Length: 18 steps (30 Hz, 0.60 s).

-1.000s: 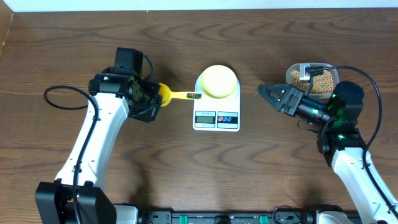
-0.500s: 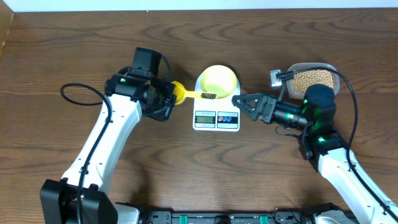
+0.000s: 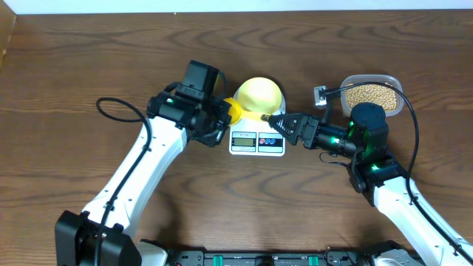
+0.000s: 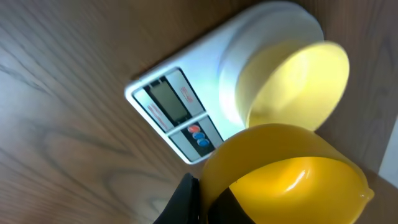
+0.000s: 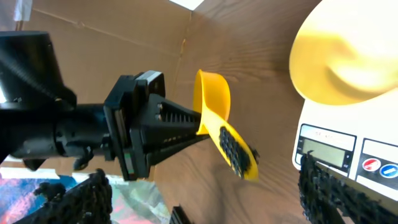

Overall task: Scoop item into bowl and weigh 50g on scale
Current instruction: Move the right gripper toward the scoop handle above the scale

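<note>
Our left gripper (image 3: 220, 118) is clamped tight on the cup of the bright yellow plastic scoop (image 3: 236, 112). Our right gripper (image 3: 276, 122) stands spread wide, with the scoop's black-patched handle (image 5: 235, 152) lying between its fingers, touched by neither as far as we can tell. Under everything lies the dark brown wooden table (image 3: 89, 59). On it, between our two arms, sits the white rounded-rectangular digital scale (image 3: 257, 142). Well off to its right is the clear rectangular plastic tub (image 3: 400, 89), which holds the small round tan beans (image 3: 373, 94). The small round pale-yellow bowl (image 3: 259, 93) stands on the scale's platform, just beyond the scoop. From overhead, the handle's end and the right fingers merge into one dark patch. Only the right wrist view shows us the gap on either side of the handle, and the left gripper's black jaws closed on the cup. Both wrist views bring the scale's grey display (image 4: 165, 99) and its red and blue buttons (image 4: 199, 134) close, though we cannot read any digits there.
</note>
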Available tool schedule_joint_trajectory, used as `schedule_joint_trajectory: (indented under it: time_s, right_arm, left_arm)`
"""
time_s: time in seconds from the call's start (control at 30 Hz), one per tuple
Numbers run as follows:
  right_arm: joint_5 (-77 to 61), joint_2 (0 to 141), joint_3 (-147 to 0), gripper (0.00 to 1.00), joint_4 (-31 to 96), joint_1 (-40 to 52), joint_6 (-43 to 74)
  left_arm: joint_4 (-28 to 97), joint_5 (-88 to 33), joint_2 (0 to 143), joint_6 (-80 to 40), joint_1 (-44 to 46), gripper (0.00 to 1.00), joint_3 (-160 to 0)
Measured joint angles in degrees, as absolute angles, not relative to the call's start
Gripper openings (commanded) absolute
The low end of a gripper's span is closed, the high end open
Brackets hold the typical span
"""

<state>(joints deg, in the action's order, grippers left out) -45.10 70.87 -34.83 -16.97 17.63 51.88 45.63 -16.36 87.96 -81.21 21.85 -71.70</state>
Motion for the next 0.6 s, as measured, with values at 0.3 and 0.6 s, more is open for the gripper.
schedule_joint_trajectory:
  time_s: [0.3,0.6]
  right_arm:
    - [-44.4,70.9,-34.8,0.68,-17.0,17.6,51.2]
    - [-44.1,70.9,-34.8,0.54,-17.0,17.6,51.1]
  left_arm:
    - [40.7,-20.1,88.0,-81.9,25.6,0.08,-71.7]
    - [40.5,-21.4,88.0,-82.5,27.1,0.08,-71.7]
